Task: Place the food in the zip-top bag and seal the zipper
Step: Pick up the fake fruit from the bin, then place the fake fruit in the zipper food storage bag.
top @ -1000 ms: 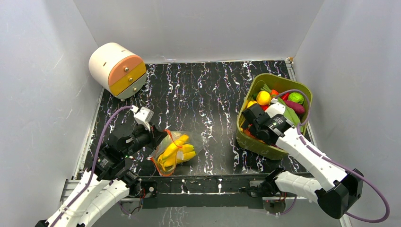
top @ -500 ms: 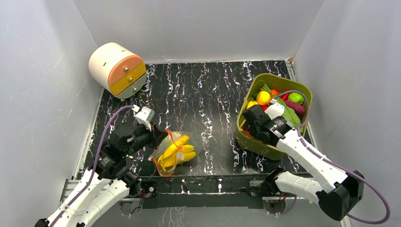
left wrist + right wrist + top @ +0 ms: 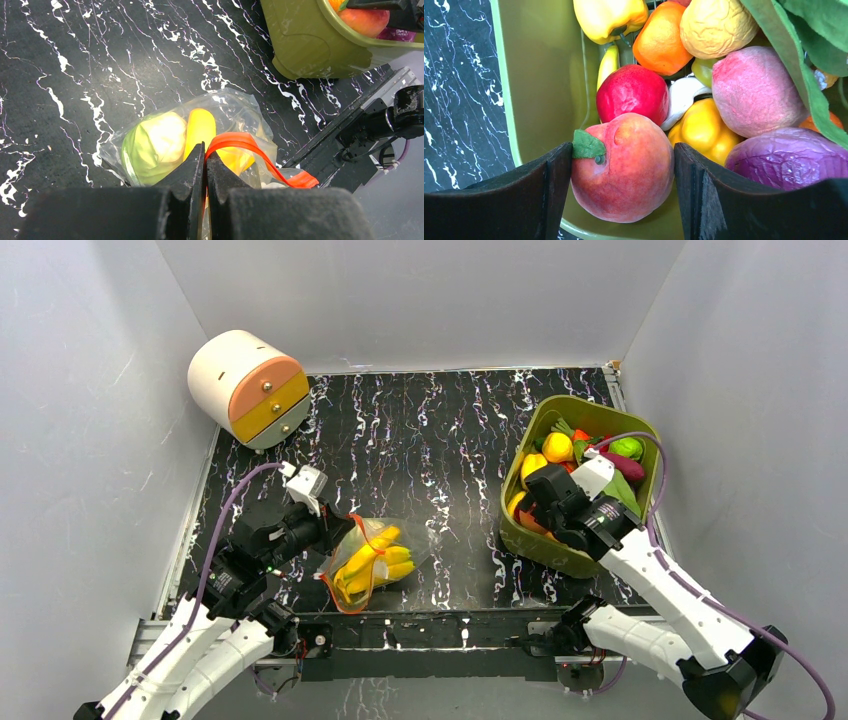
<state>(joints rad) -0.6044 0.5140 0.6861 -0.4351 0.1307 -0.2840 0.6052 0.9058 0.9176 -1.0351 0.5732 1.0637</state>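
**Left claw pinches the zipper, right claw clasps a peach**

Your left claw [image 3: 206, 152] is closed tight on the red-orange zipper [image 3: 250, 145] at the edge of the bag [image 3: 235, 105]. The bag lies on the worktop [image 3: 420, 440], near its front edge, just beside that claw. Through the clear plastic you can see a yellow banana [image 3: 200, 127] and a pale green piece [image 3: 145, 150] side by side.

Your right claw [image 3: 623, 150] is down inside the tub [image 3: 544, 75] at the right of the worktop, well apart from the bag. Its fingers [image 3: 549, 195] press both sides of a peach [image 3: 629, 175], which sits close to the tub wall among other toy foods
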